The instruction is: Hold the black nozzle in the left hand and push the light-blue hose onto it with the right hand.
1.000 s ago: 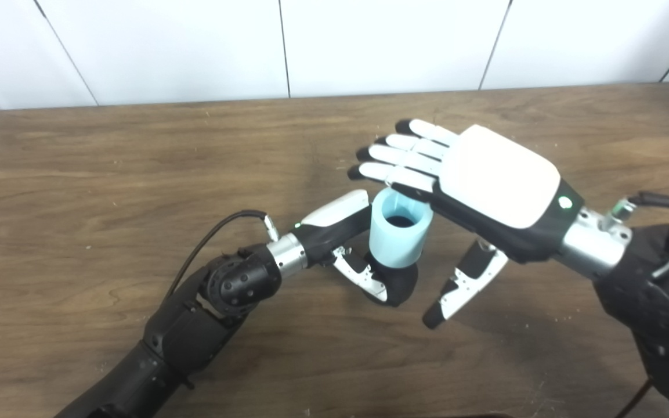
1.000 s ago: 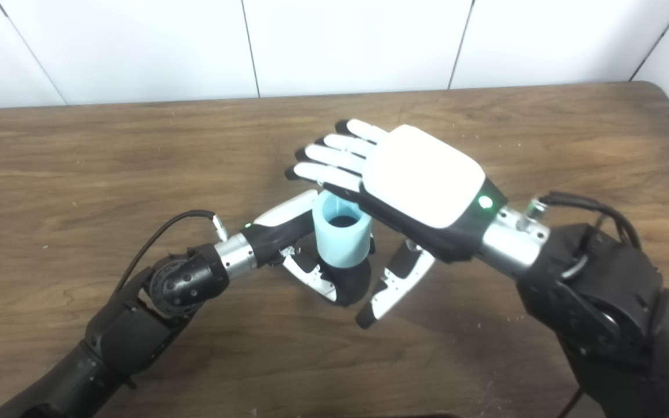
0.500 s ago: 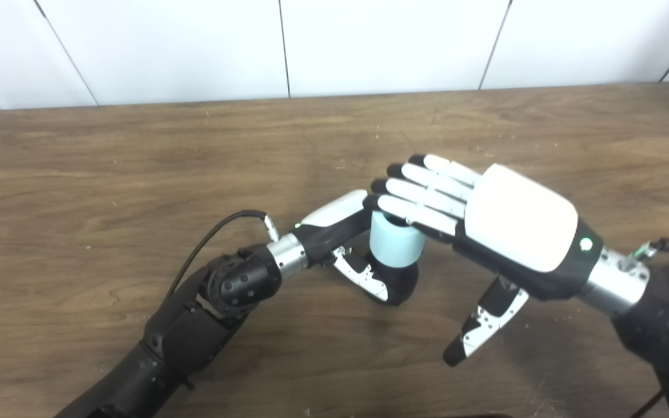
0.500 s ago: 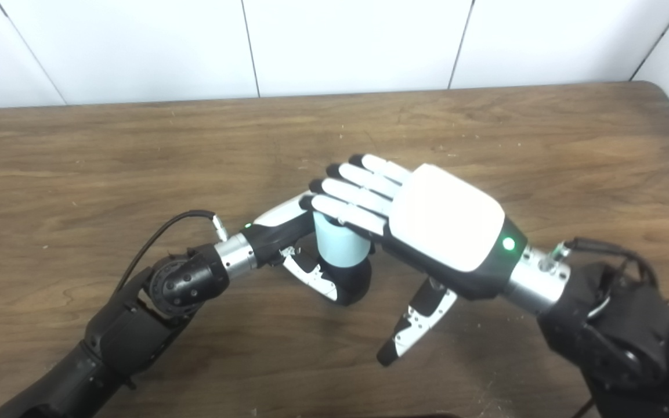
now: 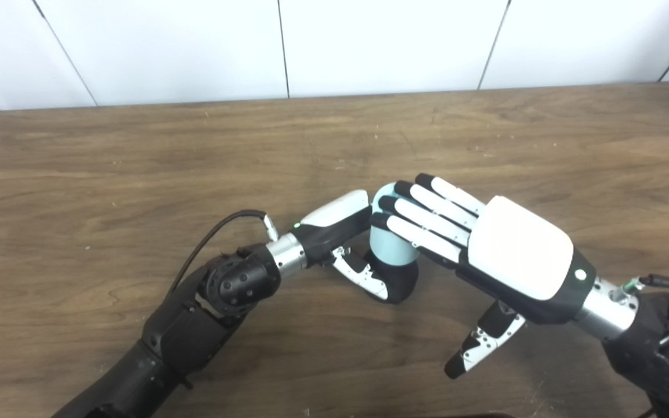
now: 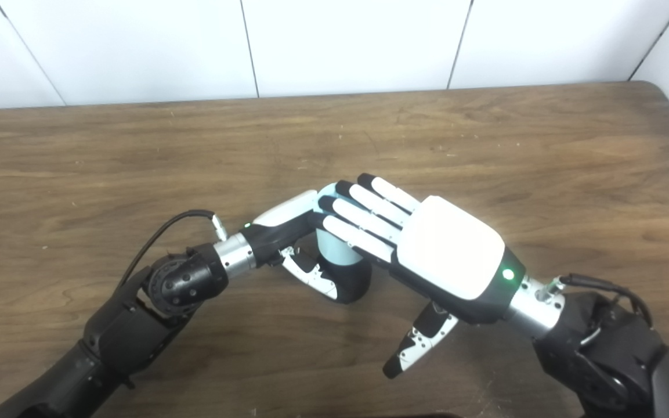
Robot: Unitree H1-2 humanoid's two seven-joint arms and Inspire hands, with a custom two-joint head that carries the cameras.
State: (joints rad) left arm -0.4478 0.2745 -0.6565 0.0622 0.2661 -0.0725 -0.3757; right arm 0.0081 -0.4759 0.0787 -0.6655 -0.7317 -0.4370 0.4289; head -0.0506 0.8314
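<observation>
Near the middle of the brown wooden surface [image 5: 137,151], the left hand [image 5: 357,244] is wrapped around the base of an upright assembly: a black nozzle [image 5: 398,281] at the bottom, with the light-blue hose [image 5: 389,249] standing on it as a short, wide tube. The thumb curls across the front of the black part and the rest of the hand lies behind the tube, so this hand grips the nozzle.

The right hand [image 5: 485,244] lies flat, palm down, its fingers [image 5: 427,217] straight, held together and resting across the top end of the hose, covering the opening. Its thumb [image 5: 479,345] hangs down, apart from the tube and clear of the surface. This hand holds nothing; it is spread open and pressed against the tube's top.

Only the left side of the hose and a sliver of its far rim show past the fingers. How far the hose sits over the nozzle cannot be told, as the joint is hidden.

A black cable [image 5: 212,238] loops at the left wrist.
</observation>
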